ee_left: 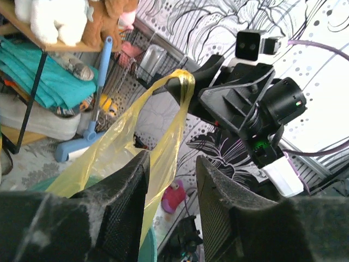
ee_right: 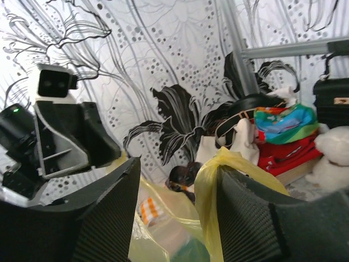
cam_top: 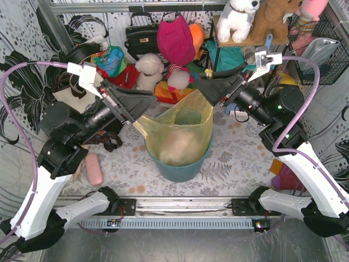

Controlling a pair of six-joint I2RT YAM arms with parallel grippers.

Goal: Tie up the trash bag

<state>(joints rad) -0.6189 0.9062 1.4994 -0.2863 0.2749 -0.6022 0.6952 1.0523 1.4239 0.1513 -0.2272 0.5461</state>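
Observation:
The trash bag (cam_top: 177,128), thin yellow plastic with pale crumpled paper inside, sits in the teal bin (cam_top: 182,170) at the table's middle. Its rim is stretched up between my two grippers. My left gripper (cam_top: 146,109) is at the bag's left corner with its jaws apart; in the left wrist view (ee_left: 172,158) a yellow strip (ee_left: 163,142) lies against the inner side of one finger. My right gripper (cam_top: 204,94) is at the bag's upper right corner, open (ee_right: 179,165), and a bunched loop of the bag (ee_right: 207,185) hangs over one finger.
A pink oblong thing (cam_top: 94,169) lies left of the bin. Plush toys (cam_top: 175,41), a black handbag (cam_top: 143,35) and clothes crowd the back. A shelf with more plush (cam_top: 240,19) and a wire basket (cam_top: 322,49) stand at the back right. The arms' rail (cam_top: 180,208) runs along the near edge.

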